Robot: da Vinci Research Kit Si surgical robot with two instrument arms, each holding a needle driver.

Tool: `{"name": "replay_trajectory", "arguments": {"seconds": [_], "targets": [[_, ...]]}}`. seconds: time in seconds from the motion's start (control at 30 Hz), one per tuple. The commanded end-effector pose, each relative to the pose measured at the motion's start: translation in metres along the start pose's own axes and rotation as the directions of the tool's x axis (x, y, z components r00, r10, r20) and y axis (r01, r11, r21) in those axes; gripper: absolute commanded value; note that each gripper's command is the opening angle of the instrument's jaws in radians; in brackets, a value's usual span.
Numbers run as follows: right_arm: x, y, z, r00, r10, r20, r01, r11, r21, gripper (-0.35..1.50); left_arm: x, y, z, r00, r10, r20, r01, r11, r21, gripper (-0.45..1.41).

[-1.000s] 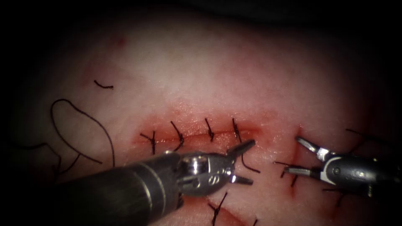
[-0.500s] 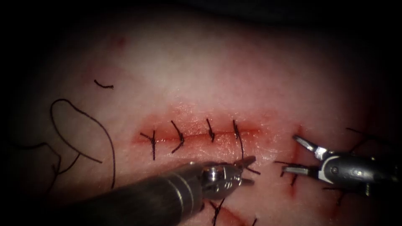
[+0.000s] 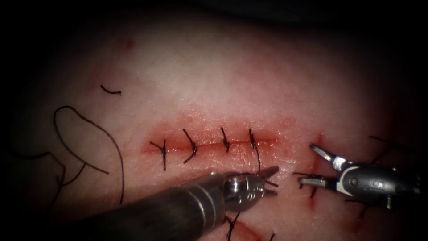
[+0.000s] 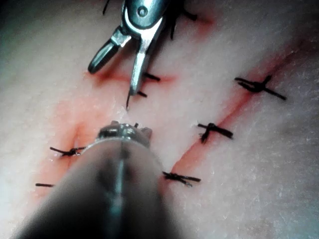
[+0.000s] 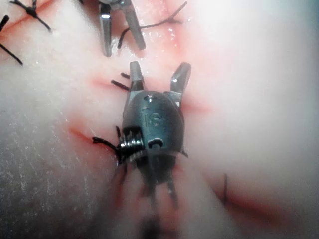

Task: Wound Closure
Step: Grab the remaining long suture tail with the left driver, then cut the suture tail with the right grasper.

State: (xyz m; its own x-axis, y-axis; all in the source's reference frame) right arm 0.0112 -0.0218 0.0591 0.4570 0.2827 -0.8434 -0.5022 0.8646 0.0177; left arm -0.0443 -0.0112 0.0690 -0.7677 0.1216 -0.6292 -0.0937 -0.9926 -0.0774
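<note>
Both pincers, L & R, open, empty; thread tail by L; tissue.

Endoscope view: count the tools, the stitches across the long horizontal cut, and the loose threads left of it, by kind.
tools: 2 (left tool, right tool; both open, holding nothing)
stitches across the cut: 4
short cut end of thread: 1
long looping thread: 1
Total: 8

Nothing to read here

Each tool's metal head carries a small stamped mark near its pivot, too blurred to make out; no other lettering, label or number stands anywhere.
</note>
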Motion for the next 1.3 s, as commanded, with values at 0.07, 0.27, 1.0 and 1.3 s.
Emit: {"name": "replay_trajectory", "arguments": {"seconds": [0.07, 0.27, 1.0, 1.3], "targets": [[-0.0003, -0.0004, 0.0010, 1.000, 0.000, -0.002, 0.000, 1.000, 0.000, 1.33, 0.0004, -0.0002, 0.0005, 1.000, -0.006, -0.001, 0.006, 1.000, 0.001, 0.14], [-0.0004, -0.0004, 0.0010, 1.000, -0.001, -0.002, 0.001, 1.000, 0.000, 1.33, 0.0002, -0.0004, 0.0004, 0.999, -0.003, -0.038, 0.002, 0.999, -0.047, -0.45], [0.0024, -0.0026, 0.0082, 0.965, 0.008, -0.264, 0.008, 0.998, 0.059, 1.43, 0.0004, -0.0047, -0.0066, 0.988, -0.033, -0.152, 0.024, 0.998, -0.057, -0.45], [0.0014, -0.0037, 0.0118, 0.962, -0.087, -0.257, 0.102, 0.994, 0.047, 1.43, 0.0002, -0.0046, -0.0072, 0.988, -0.031, -0.154, 0.022, 0.998, -0.062, -0.45]]}}
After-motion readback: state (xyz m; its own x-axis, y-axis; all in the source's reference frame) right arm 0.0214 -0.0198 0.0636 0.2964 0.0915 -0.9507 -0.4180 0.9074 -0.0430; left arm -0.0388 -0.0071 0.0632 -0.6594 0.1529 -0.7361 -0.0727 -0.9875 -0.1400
